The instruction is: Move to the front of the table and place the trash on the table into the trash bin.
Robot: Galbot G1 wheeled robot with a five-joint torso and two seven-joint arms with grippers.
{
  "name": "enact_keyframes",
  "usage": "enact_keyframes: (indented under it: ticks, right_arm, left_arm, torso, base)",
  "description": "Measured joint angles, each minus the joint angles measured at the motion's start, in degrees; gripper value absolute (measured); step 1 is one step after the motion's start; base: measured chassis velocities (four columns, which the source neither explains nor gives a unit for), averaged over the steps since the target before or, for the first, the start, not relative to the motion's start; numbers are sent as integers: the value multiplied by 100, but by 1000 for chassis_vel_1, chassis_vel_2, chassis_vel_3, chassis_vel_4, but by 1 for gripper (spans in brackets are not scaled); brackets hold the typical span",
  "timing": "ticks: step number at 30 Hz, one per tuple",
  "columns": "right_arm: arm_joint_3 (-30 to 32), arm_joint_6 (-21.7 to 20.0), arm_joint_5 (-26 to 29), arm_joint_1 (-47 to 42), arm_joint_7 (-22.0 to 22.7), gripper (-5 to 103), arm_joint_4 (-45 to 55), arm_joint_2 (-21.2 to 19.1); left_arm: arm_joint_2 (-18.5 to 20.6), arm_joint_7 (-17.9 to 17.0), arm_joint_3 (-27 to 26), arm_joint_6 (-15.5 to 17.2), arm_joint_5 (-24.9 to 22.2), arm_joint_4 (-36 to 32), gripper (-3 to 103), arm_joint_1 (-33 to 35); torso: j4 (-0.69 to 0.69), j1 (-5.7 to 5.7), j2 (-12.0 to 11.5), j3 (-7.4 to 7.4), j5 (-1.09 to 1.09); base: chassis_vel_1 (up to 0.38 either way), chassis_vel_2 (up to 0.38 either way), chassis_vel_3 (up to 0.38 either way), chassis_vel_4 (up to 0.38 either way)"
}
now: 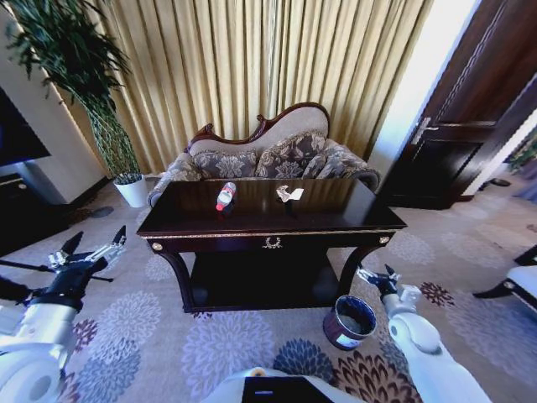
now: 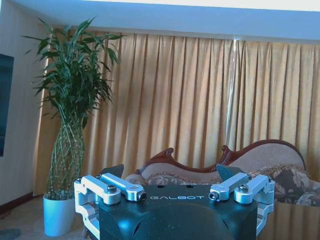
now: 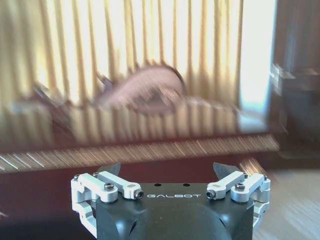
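From the head camera, the table [image 1: 270,225] is seen straight ahead, dark and glossy, with a gold emblem on its front rail and a lower shelf beneath. On its top, left of the middle, the bottle [image 1: 226,196] is found lying on its side, its red cap turned toward the near edge. The paper wad [image 1: 289,194] is placed to the right of it, apart from it, also toward the far side of the top. The trash bin [image 1: 350,321] is set on the patterned carpet [image 1: 226,344] by the table's front right leg. The left gripper [image 1: 94,246] is held low at the left, well short of the table, with its fingers spread. The right gripper [image 1: 374,276] is held low at the right, just above the bin; its fingers are spread. A sofa [image 1: 264,155] is set behind the table, before the curtains [image 1: 252,59].

In the left wrist view, the left gripper [image 2: 170,172] is shown with its dark fingertips wide apart, pointed at the curtains [image 2: 200,100], a potted plant [image 2: 72,125] and the sofa [image 2: 260,165].

In the right wrist view, the right gripper [image 3: 167,171] is likewise seen with its fingertips spread and nothing between them. The table [image 3: 140,150] is crossed by blur ahead of it.
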Motion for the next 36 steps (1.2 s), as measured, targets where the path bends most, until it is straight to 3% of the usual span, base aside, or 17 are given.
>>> enact_keyframes:
  ticks: [3, 8, 12, 18, 36]
  right_arm:
    - [-30, -120, 84, -183, -5, 100, 974, 98]
    - [-182, -319, 85, -289, 6, 100, 1739, 192]
    - [-425, -740, 55, -321, 1, 100, 2478, 192]
    - [-447, -976, 13, -1, -2, 100, 2387, -12]
    - [-522, -1009, -3, 291, 1, 100, 2186, -118]
  left_arm:
    - [23, -48, -18, 0, 1, 0, 100, -5]
    - [10, -56, -1, 8, 19, 0, 100, 0]
    - [6, -54, 19, 38, 91, 0, 100, 2]
    - [9, -42, 41, 152, 174, -1, 100, -11]
    - [53, -29, 27, 246, 236, -1, 100, 20]
  torso:
    - [2, 0, 0, 0, 0]
    - [2, 0, 0, 1, 2]
    - [0, 0, 0, 0, 0]
    - [2, 1, -1, 1, 4]
    - [1, 0, -1, 1, 2]
  base:
    - [0, 0, 0, 0]
    - [0, 0, 0, 0]
    - [0, 0, 0, 0]
    - [0, 0, 0, 0]
    - [-51, 52, 55, -47]
